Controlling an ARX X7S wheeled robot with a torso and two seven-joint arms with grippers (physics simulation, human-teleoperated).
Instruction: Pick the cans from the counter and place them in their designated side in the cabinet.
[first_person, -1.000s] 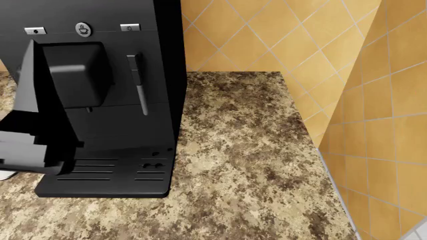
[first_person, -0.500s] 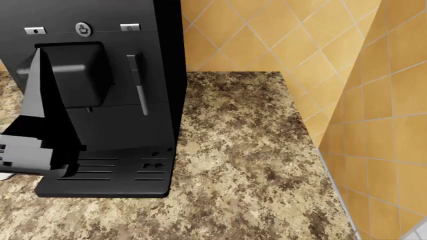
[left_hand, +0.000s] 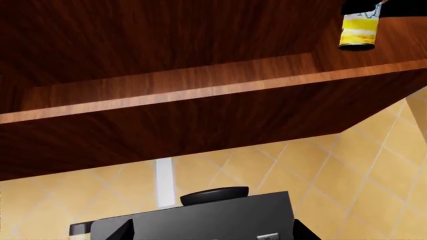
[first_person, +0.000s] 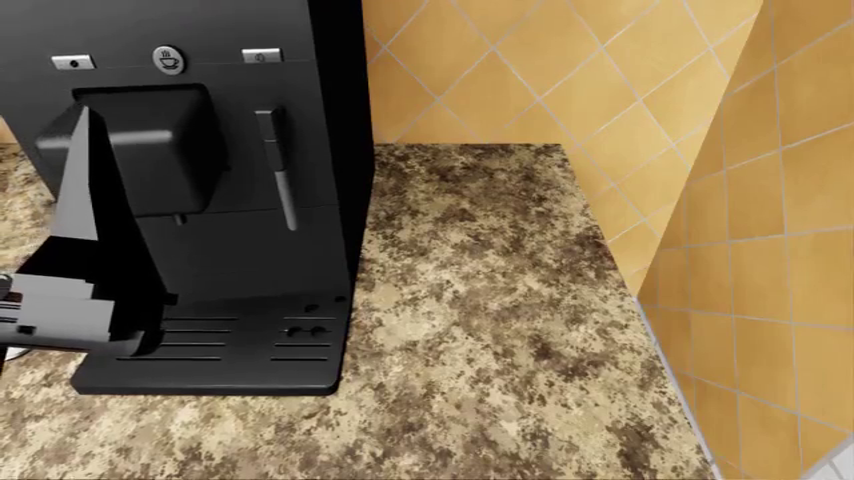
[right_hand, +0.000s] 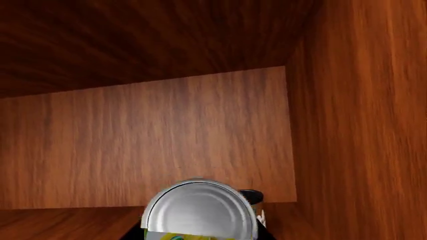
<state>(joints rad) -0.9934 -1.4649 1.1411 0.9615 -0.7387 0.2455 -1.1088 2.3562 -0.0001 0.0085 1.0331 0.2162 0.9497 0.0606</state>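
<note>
We see the yellow can (right_hand: 200, 212) just in front of the wooden cabinet (right_hand: 167, 135), near its right wall; right fingers clamped on it, we judge. Left fingers: cannot tell. Counter (first_person: 507, 300) carries a coffee machine (first_person: 187, 190).

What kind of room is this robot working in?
Most likely a kitchen: a black coffee machine stands on a speckled granite-look counter, orange wall tiles run behind, and a wooden cabinet hangs above.

coffee machine (first_person: 187, 190): on table (first_person: 507, 330), at its left | tiled wall (first_person: 534, 70): behind machine and along table's right | cabinet (left_hand: 167, 75): above machine | can (right_hand: 200, 212): just in front of cabinet, toward its right side, second can (right_hand: 252, 196) just behind
</note>
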